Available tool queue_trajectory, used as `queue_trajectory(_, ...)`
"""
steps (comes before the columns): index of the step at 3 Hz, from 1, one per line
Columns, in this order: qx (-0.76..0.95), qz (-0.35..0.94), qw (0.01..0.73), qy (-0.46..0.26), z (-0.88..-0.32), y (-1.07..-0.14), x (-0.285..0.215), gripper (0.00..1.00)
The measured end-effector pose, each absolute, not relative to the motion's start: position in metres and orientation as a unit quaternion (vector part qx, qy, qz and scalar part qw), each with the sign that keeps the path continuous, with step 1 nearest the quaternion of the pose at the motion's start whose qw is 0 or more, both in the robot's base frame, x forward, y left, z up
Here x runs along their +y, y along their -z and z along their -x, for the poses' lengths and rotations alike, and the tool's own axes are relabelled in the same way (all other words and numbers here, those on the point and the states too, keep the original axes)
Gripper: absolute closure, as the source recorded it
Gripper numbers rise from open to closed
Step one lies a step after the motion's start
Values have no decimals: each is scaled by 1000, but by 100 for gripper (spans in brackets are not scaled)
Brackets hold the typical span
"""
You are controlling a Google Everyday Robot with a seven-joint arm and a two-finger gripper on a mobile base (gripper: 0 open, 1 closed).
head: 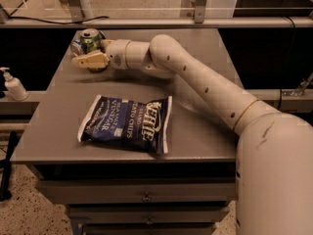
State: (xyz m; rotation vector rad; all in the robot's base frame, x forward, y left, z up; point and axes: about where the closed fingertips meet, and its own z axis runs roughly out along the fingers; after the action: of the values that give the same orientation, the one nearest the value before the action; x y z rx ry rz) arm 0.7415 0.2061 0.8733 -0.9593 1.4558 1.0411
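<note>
jaws open at green can (91, 36) at far corner of table (58, 106), chip bag (128, 124) well apart near front edge

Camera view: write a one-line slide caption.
Gripper at a green can on the table's far corner; Kettle chips bag lies nearer.

pincer (86, 51) at the can (91, 36), behind the chip bag (128, 123) on table (53, 117).
</note>
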Motion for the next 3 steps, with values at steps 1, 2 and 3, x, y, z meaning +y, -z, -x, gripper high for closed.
queue_trajectory(1,610,400,527,-436,-741,-872,206,0)
queue_trajectory(2,615,397,529,-430,-743,-868,193,0)
queue_trajectory(3,629,399,538,-395,-760,-870,145,0)
